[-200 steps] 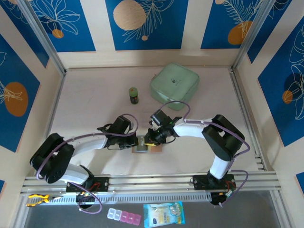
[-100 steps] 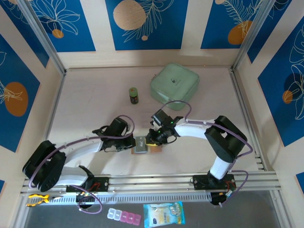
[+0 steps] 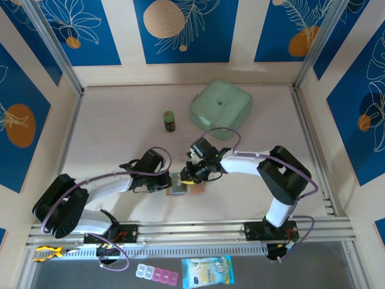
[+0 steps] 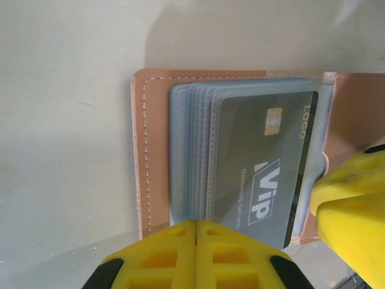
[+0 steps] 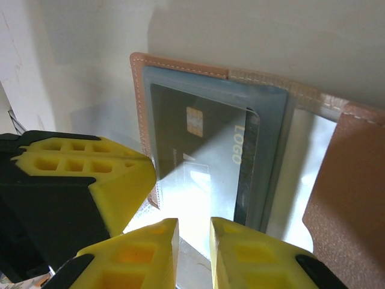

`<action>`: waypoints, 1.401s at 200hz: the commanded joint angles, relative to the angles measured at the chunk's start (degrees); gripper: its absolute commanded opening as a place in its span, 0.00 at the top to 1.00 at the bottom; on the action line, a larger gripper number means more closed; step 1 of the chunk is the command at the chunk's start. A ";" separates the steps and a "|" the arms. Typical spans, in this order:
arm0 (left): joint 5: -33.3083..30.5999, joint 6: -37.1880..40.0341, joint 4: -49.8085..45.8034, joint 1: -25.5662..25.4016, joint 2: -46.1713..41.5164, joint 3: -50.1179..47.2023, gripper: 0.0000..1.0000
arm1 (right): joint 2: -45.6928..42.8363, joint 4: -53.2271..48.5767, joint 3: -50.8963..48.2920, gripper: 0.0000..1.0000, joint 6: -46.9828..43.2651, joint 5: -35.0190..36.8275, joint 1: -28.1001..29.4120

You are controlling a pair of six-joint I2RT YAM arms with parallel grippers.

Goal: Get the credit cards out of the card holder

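The card holder (image 3: 195, 189), a pinkish-tan wallet, lies open on the table between both grippers. Its grey see-through pockets (image 4: 186, 150) are fanned out. A dark grey credit card (image 4: 258, 174) with a chip and VIP print sits in the top pocket, also seen from the other side (image 5: 198, 144). My left gripper (image 4: 197, 232) is shut, its tip over the near edge of the pocket stack. My right gripper (image 5: 194, 241) stands open by a narrow gap at the open end of the top pocket, with nothing clearly between its fingers. The card holder's flap (image 5: 346, 198) lies at the right.
A mint-green zip case (image 3: 221, 110) and a small green jar (image 3: 170, 121) stand farther back. Below the front rail (image 3: 192, 229) lie a pill organiser (image 3: 157, 273) and a blue-printed sachet (image 3: 207, 271). The right gripper's finger (image 4: 352, 211) crowds the left gripper.
The left gripper has barely moved beside the card holder's left edge. The right gripper has edged slightly left over it. The card holder stays where it was.
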 commanded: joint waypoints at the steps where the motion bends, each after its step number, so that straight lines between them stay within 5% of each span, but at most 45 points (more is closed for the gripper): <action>1: -1.05 -0.12 -1.19 -0.42 0.59 -0.85 1.00 | 1.39 0.17 -0.14 0.77 0.61 -1.61 -0.44; 119: -0.25 -0.30 -0.79 -0.40 1.65 -0.39 1.00 | 0.74 -5.90 0.89 0.66 -2.52 3.14 -0.37; 280: 2.04 -0.96 -0.99 -2.25 1.32 4.67 1.00 | -2.02 -3.88 0.64 0.65 -1.63 1.81 -0.10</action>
